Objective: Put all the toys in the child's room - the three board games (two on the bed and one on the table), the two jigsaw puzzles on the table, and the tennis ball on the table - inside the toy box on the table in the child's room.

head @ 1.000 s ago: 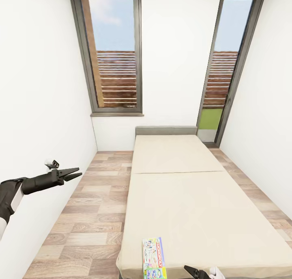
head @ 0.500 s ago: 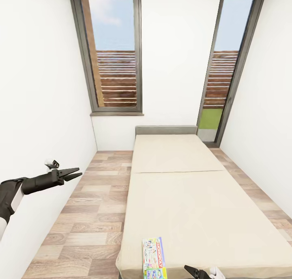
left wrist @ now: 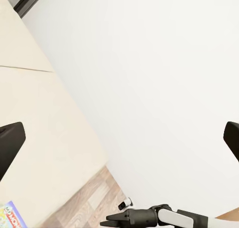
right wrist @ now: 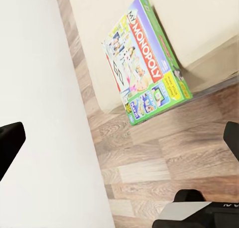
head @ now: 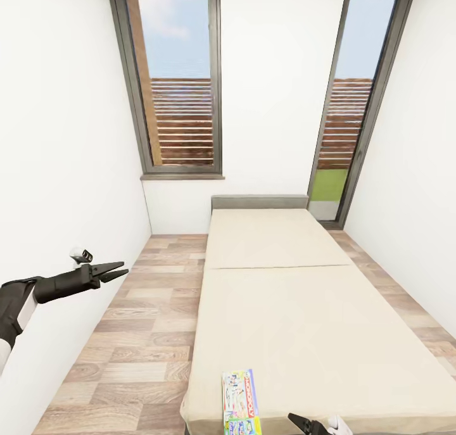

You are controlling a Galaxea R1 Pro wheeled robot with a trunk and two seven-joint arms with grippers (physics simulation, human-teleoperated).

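One board game (head: 240, 402), a pale multicoloured Monopoly box (right wrist: 144, 58), lies flat at the near end of the beige bed (head: 278, 308), its green end hanging over the mattress edge. My left gripper (head: 124, 268) is open over the wood floor to the left of the bed, far from the box. At the bottom edge of the head view, just right of the box, my right gripper (head: 297, 420) is also open and holds nothing. The table, toy box, jigsaw puzzles and tennis ball are out of view.
White walls close in on both sides. A strip of plank floor (head: 145, 334) runs between the left wall and the bed. Two tall dark-framed windows (head: 177, 80) and the grey headboard (head: 259, 202) stand at the far end.
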